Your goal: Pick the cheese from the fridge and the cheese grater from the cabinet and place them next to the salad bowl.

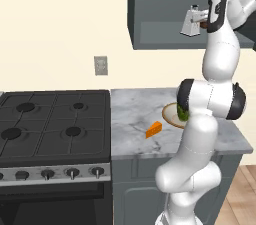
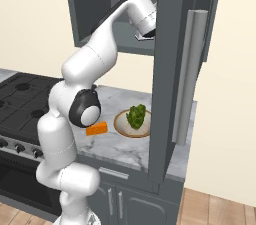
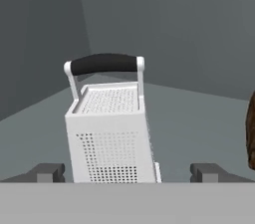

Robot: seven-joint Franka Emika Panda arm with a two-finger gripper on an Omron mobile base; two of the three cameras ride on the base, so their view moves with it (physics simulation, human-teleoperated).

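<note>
In the hand view the gripper [image 3: 127,173] stands spread wide, its 2 dark finger tips [image 3: 47,172] low at either side, with nothing held. The cheese grater [image 3: 110,128] sits upright between them, its base in line with the gap and not touching either tip, on the grey floor of the cabinet [image 3: 199,113]. Its dark handle runs across the top (the perforated faces taper upward toward it). A small brown rounded lump [image 3: 250,133] shows at the right edge of this view, beside the grater.

From the base cameras, nearest is the marble counter [image 1: 130,114], with a black gas stove [image 1: 52,124] to its left. The orange cheese [image 1: 154,129] wedge lies on the counter, just beside the salad bowl [image 2: 125,125] and apart from its rim; the bowl holds a green leafy lump. The white arm rises in front of the counter and hides part of the bowl in the left base view.

Higher and farther back, the arm reaches into the open dark grey-blue wall cabinet, where the grater stands on the lower shelf. In the right base view the open cabinet door [image 2: 172,69] with its long bar handle hangs forward over the counter.
</note>
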